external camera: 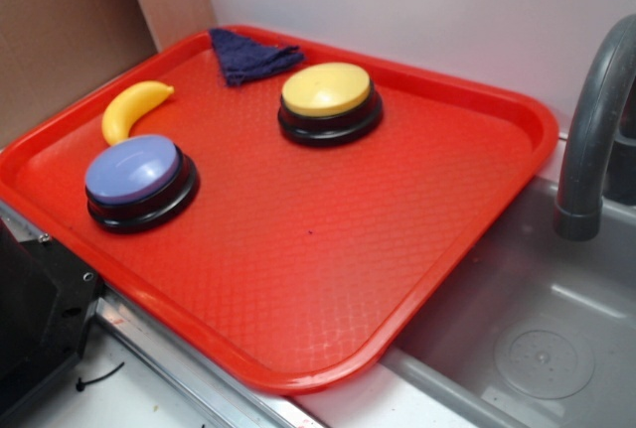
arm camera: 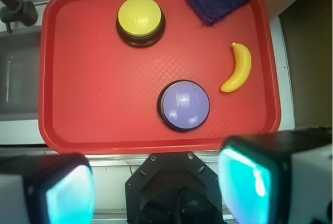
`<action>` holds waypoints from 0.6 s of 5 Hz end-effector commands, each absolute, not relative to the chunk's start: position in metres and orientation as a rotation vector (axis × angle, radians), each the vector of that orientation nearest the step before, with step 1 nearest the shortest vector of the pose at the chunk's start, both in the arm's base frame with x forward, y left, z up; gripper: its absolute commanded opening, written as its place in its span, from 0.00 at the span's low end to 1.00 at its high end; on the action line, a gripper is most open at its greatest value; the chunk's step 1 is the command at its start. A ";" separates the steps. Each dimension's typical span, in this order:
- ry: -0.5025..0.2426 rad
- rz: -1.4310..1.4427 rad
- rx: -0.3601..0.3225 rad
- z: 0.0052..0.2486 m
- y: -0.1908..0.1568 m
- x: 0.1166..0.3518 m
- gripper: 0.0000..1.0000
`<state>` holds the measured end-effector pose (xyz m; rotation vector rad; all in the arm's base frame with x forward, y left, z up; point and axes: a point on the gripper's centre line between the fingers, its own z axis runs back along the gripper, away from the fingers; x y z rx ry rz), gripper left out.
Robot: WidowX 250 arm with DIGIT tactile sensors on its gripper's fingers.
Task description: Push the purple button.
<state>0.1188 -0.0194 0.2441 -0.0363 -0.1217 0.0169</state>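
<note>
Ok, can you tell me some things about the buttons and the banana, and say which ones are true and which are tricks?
1. The purple button sits on the red tray. True.
2. The gripper is pressing the purple button. False: it is apart from it, jaws open.
3. The banana lies on top of the yellow button. False: it lies on the tray, apart.
4. A dark blue cloth lies in a tray corner. True.

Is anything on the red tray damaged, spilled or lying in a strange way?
Nothing stands out. The purple button and yellow button sit flat and look intact; the banana and crumpled dark cloth simply lie nearby.
</note>
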 end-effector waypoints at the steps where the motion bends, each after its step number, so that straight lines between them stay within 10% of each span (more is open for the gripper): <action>1: -0.122 0.017 -0.036 0.244 -0.019 0.119 1.00; 3: -0.085 0.049 -0.047 0.148 0.027 0.177 1.00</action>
